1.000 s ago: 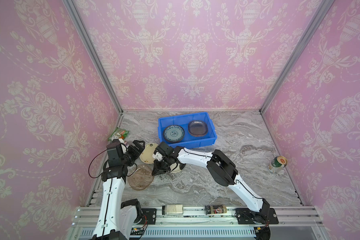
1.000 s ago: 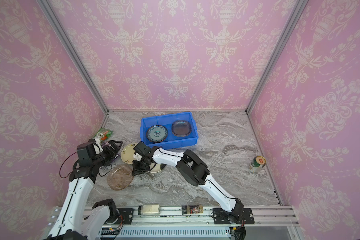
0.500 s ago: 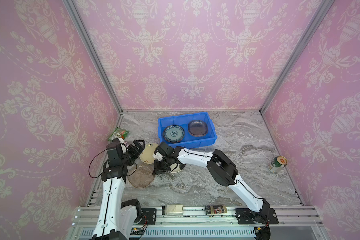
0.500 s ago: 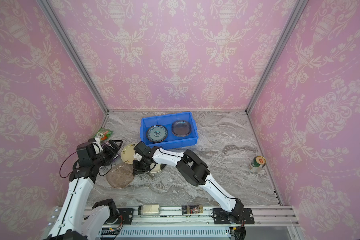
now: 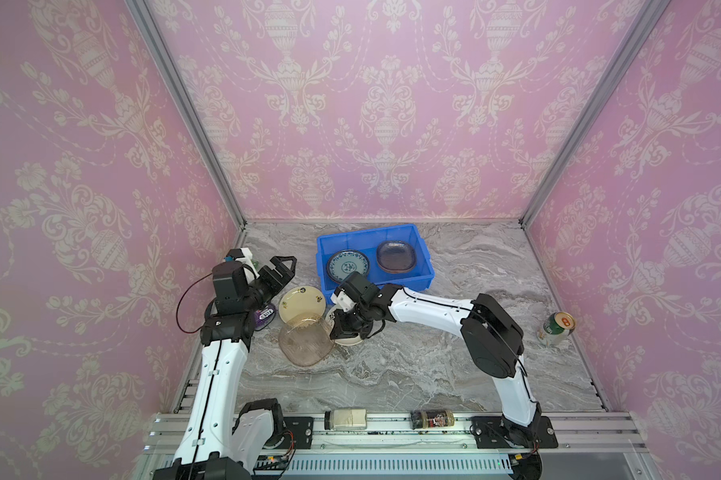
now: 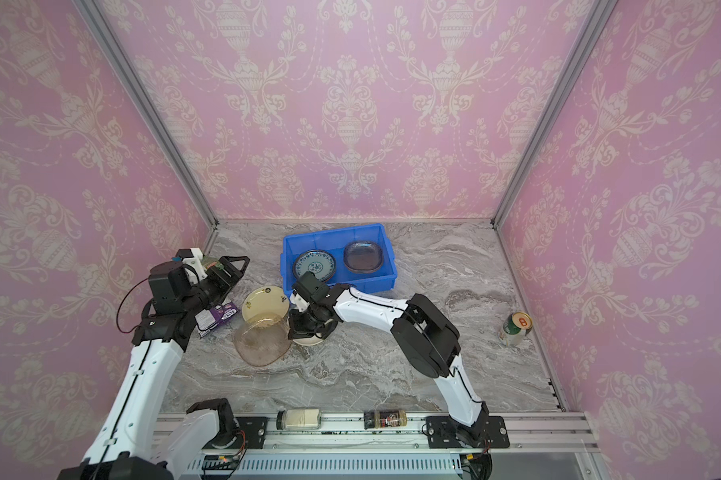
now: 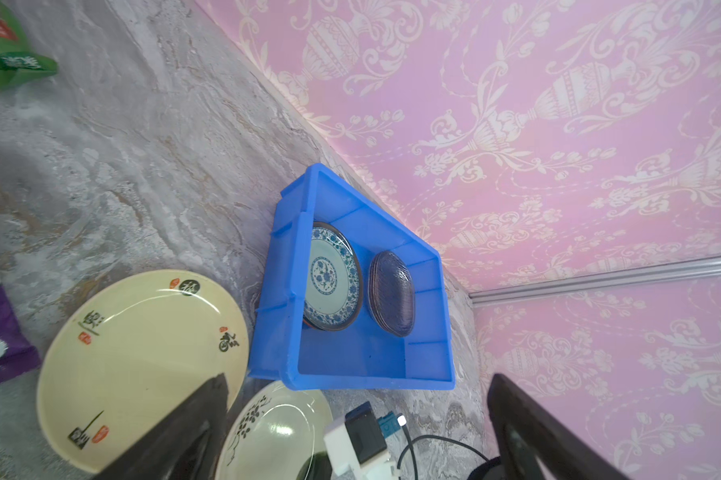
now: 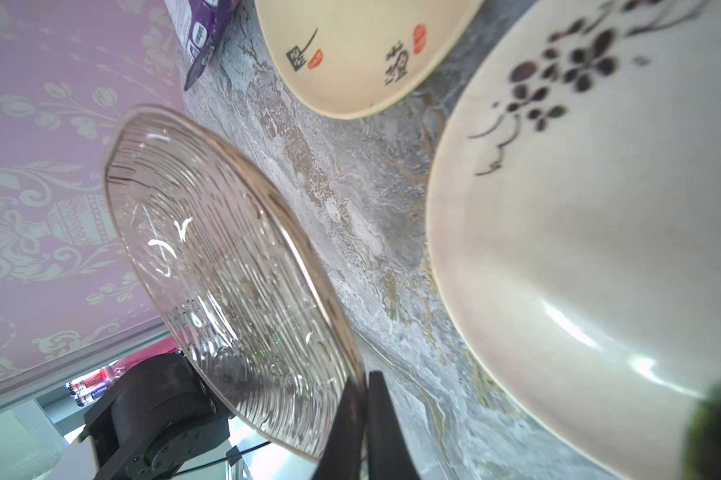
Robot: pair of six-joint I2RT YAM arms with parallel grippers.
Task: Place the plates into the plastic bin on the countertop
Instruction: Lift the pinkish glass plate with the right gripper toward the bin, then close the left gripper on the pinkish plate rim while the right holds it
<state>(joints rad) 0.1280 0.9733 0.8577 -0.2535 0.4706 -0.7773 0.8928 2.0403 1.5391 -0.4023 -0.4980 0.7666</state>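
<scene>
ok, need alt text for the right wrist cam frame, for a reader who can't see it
The right end effector is shut on the rim of a clear ribbed glass plate, which is tilted steeply over the marble counter. Past it lie a blossom-painted cream plate and a calligraphy cream plate, with a purple packet and pink wallpaper behind.

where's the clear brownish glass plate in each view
In a top view: glass plate left of centre, just in front of the lettered cream plate.
In a top view: glass plate likewise.
Left wrist: not in it.
Right wrist: close up, tilted.
Shared landmark: the lettered cream plate, in all four.
</scene>
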